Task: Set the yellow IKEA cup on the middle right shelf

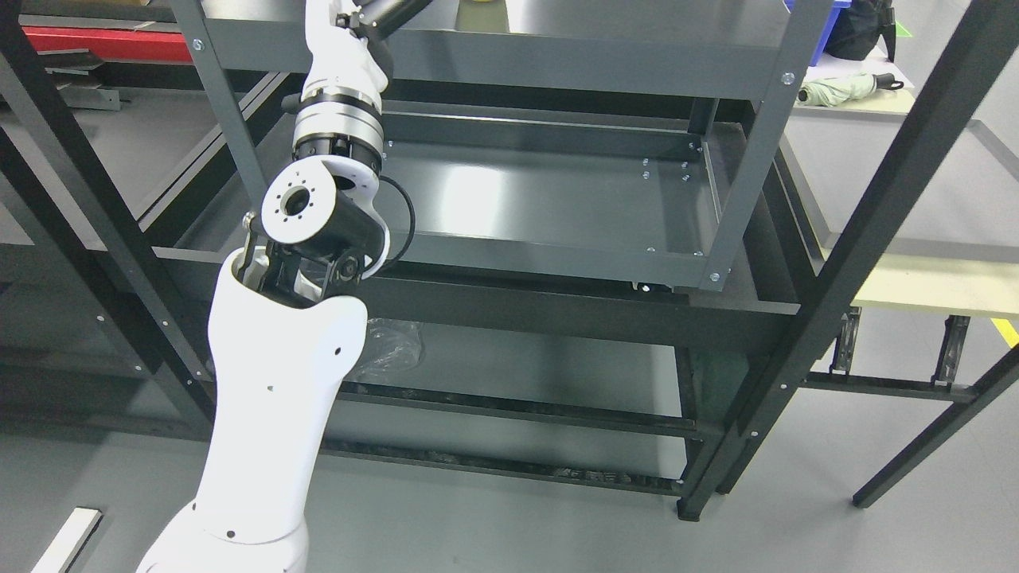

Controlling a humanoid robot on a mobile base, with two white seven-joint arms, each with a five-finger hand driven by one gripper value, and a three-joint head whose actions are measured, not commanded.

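My left arm (279,414) rises from the lower left, and its wrist (338,119) stands in front of the grey metal rack. The left hand (374,17) reaches the top edge above the upper shelf (573,56) and is mostly cut off. A small yellow sliver (484,1), possibly the yellow cup, shows on that upper shelf at the top edge, right of the hand. Below it, the middle shelf (557,199) is a bare dark tray. The right arm is out of view.
Black and grey uprights (756,159) frame the rack. A crumpled clear plastic bag (390,346) lies on the lower shelf. To the right stand a table with a folded pale green umbrella (844,87), a blue bin (820,32) and a black bag (864,32).
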